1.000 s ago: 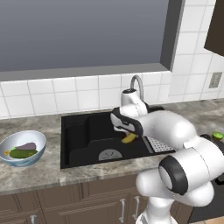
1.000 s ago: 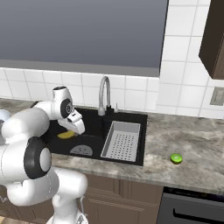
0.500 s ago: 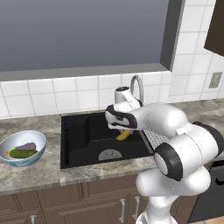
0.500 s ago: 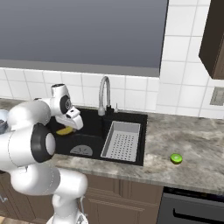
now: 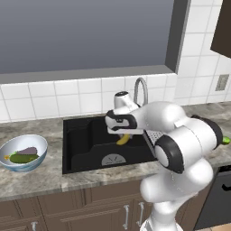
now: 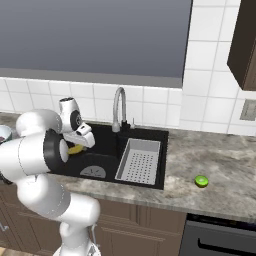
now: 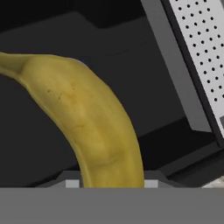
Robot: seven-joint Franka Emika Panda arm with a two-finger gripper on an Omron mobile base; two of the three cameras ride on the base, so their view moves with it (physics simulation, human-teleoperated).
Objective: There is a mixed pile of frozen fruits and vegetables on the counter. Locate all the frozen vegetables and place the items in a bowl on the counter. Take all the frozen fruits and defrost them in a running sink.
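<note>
Mostly visible banana, pincer clamped, over sink

A grey window sits above white wall tiles, with a wall outlet nearby.

One banana, one lime, one bowl

I can't read any text, label, brand, number or sign from here, not on the worktop, the sink or the banana.
</note>
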